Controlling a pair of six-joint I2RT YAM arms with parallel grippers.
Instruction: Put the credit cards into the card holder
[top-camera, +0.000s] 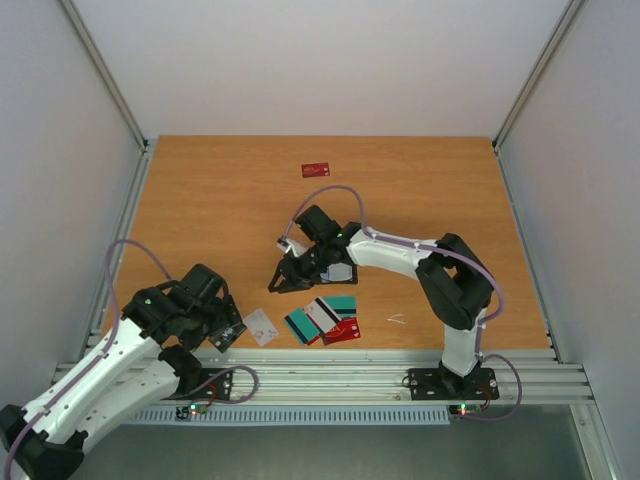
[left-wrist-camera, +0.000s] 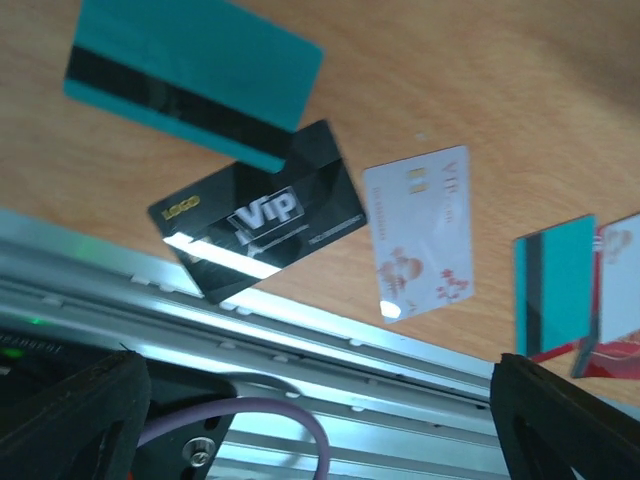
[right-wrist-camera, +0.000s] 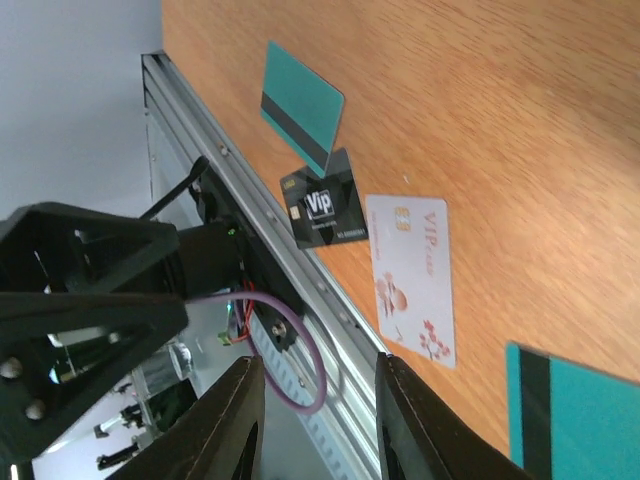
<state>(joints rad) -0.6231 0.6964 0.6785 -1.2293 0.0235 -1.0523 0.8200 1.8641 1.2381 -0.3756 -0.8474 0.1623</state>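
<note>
While the credit cards (top-camera: 322, 318) lie scattered on the table (top-camera: 200, 200), most of them sit along its near edge. Near the middle of that edge is a small overlapping cluster of two teal cards, a white one and a red one. A white VIP card (top-camera: 262, 326) lies just left of that cluster, and further left is a black VIP card (left-wrist-camera: 260, 210) with a teal striped card (left-wrist-camera: 190, 85) overlapping its corner. One more red card (top-camera: 316, 170) lies alone, well apart at the far side. The card holder (top-camera: 340, 270) is just beyond the cluster, toward the middle of the table and mostly hidden under my right wrist. Only a dark shape with a pale patch shows, so I cannot tell whether it lies open or folded. My right gripper (top-camera: 285, 283) is over the table just left of the holder, only partly open and grasping nothing. Its camera looks past the black fingers (right-wrist-camera: 235, 420) toward the black, white and teal cards and the aluminium rail (right-wrist-camera: 335, 305) at the table's near edge. My left gripper (top-camera: 222, 328) hovers over the near-left part of the table, above the black card, jaws wide apart and empty. Its dark fingertips (left-wrist-camera: 70, 420) sit at the lower corners of its own view. A purple cable (left-wrist-camera: 250, 403) loops over the rail between them.
</note>
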